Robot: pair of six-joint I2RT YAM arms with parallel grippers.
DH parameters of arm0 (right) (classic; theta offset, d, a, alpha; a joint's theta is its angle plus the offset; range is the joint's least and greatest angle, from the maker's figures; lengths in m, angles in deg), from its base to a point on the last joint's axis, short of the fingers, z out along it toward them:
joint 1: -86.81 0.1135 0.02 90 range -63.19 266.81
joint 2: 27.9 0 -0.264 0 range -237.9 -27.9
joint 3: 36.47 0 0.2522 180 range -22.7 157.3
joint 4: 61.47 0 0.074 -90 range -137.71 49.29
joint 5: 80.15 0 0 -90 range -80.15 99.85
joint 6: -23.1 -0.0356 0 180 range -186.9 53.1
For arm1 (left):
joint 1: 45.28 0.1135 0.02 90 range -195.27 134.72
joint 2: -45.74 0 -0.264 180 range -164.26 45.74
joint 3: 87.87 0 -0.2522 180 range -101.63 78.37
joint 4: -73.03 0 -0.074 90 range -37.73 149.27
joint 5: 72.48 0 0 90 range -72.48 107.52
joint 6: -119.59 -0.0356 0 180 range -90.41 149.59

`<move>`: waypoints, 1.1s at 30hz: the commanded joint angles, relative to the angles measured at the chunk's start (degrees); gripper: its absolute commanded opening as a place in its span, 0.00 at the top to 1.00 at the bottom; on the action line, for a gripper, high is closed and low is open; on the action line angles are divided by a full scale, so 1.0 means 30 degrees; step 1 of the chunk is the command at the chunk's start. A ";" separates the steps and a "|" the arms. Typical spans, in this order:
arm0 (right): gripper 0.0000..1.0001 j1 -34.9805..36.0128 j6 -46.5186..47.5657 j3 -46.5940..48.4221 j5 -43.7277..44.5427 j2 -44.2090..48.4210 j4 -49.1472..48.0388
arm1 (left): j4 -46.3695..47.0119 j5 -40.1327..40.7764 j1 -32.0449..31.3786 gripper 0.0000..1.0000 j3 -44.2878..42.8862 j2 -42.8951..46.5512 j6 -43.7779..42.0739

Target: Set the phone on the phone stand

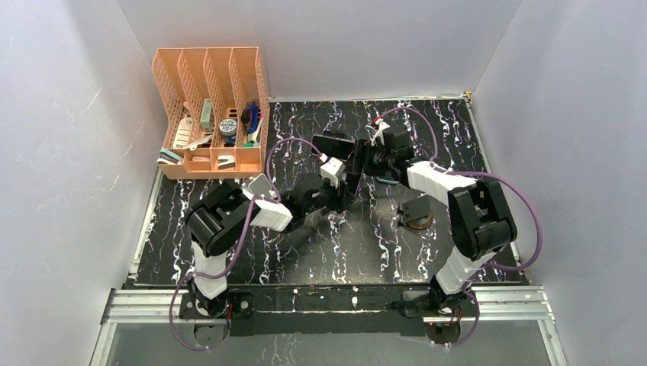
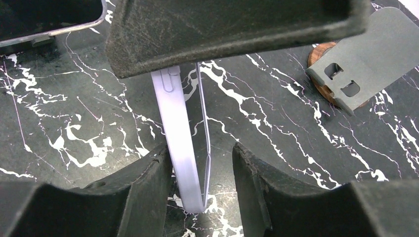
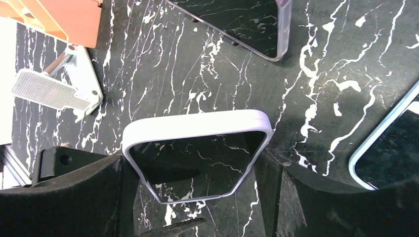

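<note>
right gripper (image 3: 195, 177) clamped on phone (image 3: 197, 155) | left gripper (image 2: 202, 153) straddles its edge, gap one side, so loose | stand (image 2: 360, 54) sits apart

Phone (image 2: 180, 123), lilac case: seen edge-on, upper end hidden behind a finger (image 2: 232, 29) of the right gripper (image 3: 195, 165) in the left wrist view; both ends in frame in the right wrist view.
Phone stand (image 2: 365, 54): wooden base mostly behind its grey plate.
Second phone (image 3: 232, 24): cut by the top edge.
Third phone (image 3: 390, 143), pale blue rim: cut by the right edge.
Orange organiser (image 1: 210, 76): contents too small to name, possibly stationery.
</note>
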 commanded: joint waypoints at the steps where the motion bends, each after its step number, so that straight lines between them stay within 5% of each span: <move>1: 0.52 0.0102 -0.0556 -0.0171 -0.1057 0.1252 -0.1628 | 0.0634 0.0498 0.0208 0.59 0.0221 -0.0235 -0.0076; 4: 0.52 0.0116 -0.0517 -0.0270 -0.1210 0.1320 -0.1630 | 0.0638 -0.0229 0.0492 0.82 0.0083 -0.0463 -0.0067; 10: 0.51 0.0125 -0.0503 -0.0475 -0.1356 0.1415 -0.1819 | 0.0636 -0.1012 0.0897 0.99 0.0183 -0.0402 0.0052; 15: 0.44 0.0102 -0.0481 -0.0513 -0.1734 0.1384 -0.2119 | -0.0123 -0.1706 0.1267 1.00 0.0606 0.0704 -0.0180; 20: 0.02 0.0102 -0.0170 0.0113 -0.1576 0.1546 -0.2274 | -0.4191 -0.2562 0.1310 1.00 0.0213 0.3315 -0.1796; 33: 0.01 -0.0729 0.1308 0.0306 0.3225 0.5203 -0.0910 | -1.9498 -0.0727 0.1290 1.00 -0.3587 0.9979 -0.6285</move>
